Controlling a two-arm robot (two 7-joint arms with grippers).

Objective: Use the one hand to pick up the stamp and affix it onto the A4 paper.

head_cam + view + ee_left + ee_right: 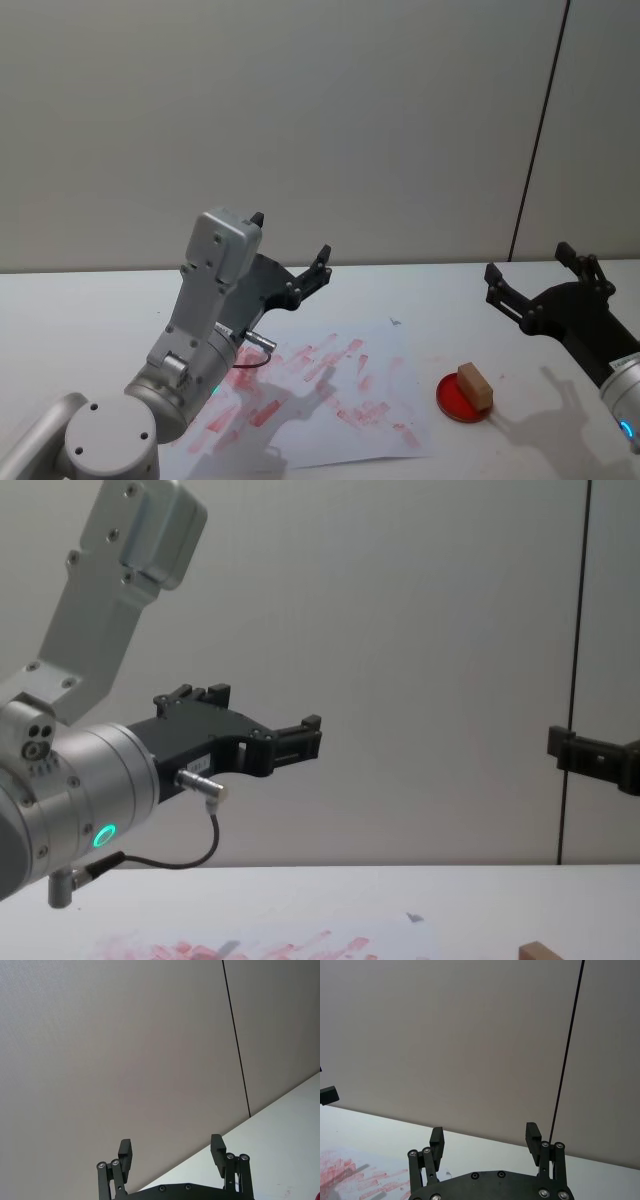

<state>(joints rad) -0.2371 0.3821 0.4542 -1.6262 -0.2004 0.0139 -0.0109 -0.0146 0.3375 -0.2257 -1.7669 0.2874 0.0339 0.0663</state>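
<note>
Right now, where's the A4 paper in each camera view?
Head view: the A4 paper lies low, centre.
Chest view: the paper runs along the bottom edge, left of centre.
Right wrist view: the paper sits in that picture's lower left corner.
Left wrist view: wall and table edge instead.
Shared landmark: the dark vertical wall seam, in all four.

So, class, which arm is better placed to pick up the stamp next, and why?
Right, probably. The right gripper, jaws open, is raised just beyond the stamp, which rests on a red pad on the robot's right. The left gripper, also open, hangs near the A4 paper, farther off.
</note>
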